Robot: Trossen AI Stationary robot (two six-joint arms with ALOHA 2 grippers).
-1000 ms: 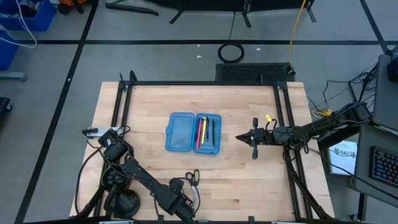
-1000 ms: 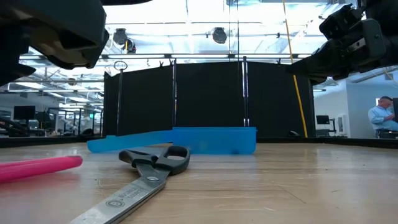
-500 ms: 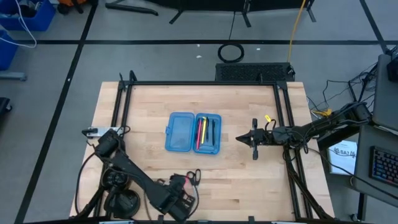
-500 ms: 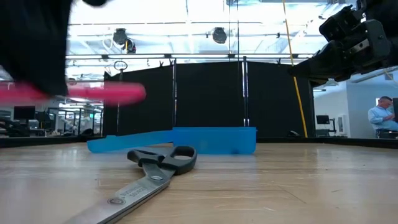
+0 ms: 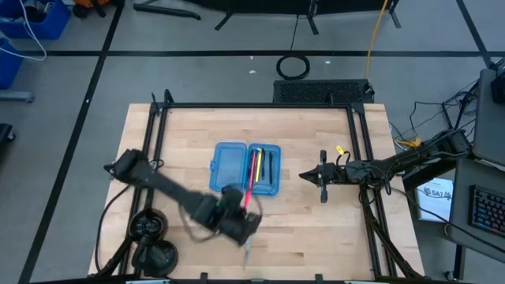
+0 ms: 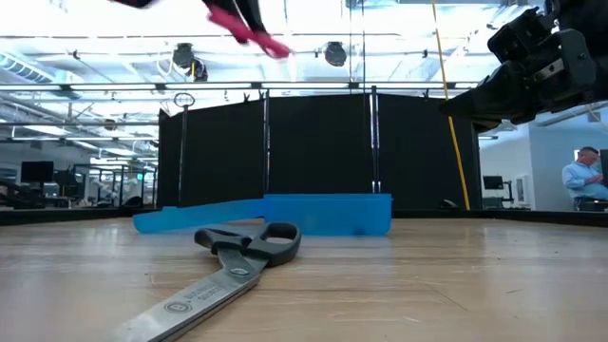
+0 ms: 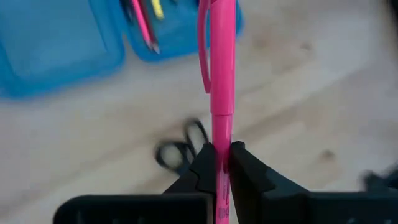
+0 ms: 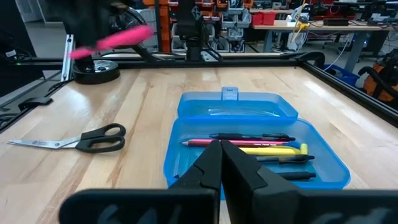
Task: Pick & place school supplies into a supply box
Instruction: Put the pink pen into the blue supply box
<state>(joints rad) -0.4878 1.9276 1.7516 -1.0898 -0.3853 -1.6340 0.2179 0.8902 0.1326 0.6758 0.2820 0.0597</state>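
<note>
Since a second ago I've swung the left gripper (image 7: 221,163) toward twelve o'clock, fingers clamped low on the stiff, light, slippery pink pen (image 7: 222,74); right gripper (image 8: 221,155) closed.

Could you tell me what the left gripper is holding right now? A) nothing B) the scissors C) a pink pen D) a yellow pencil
C: the left gripper is clamped on the pink pen, carried in the air near the blue case, while the scissors lie on the table.
</note>
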